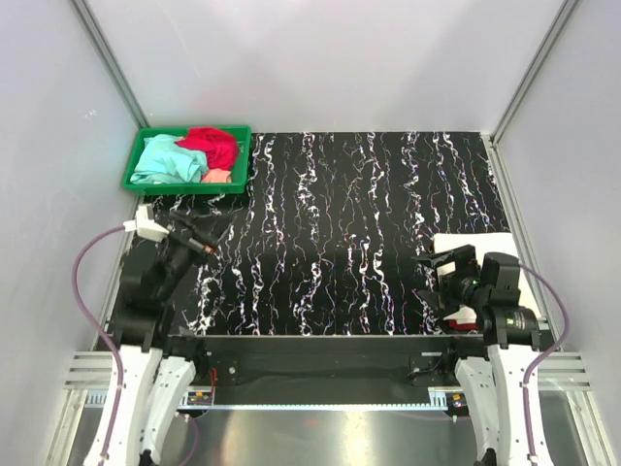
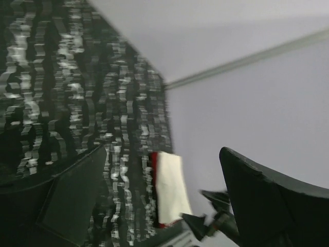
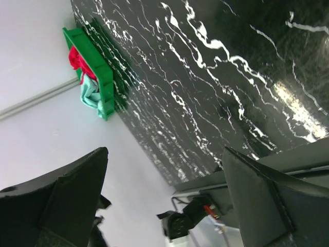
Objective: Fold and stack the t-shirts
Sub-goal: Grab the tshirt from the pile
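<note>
Three crumpled t-shirts fill the green tray (image 1: 136,167) at the table's back left: a mint-teal t-shirt (image 1: 163,160), a red t-shirt (image 1: 215,146) and a peach t-shirt (image 1: 217,176). Near the right edge lies a folded cream-white t-shirt (image 1: 480,245) on top of a folded red one (image 2: 153,175). My left gripper (image 1: 199,241) hovers open in front of the tray with nothing in it. My right gripper (image 1: 434,277) stands open and bare beside the folded stack. The left wrist view shows the cream-white t-shirt (image 2: 170,188) far across the table. The right wrist view shows the tray (image 3: 97,69) with the red t-shirt (image 3: 77,57).
The black table with white marbling (image 1: 349,223) spreads between tray and stack. Grey walls with metal corner rails enclose it on three sides. Both arm bases and their cables stand along the near edge.
</note>
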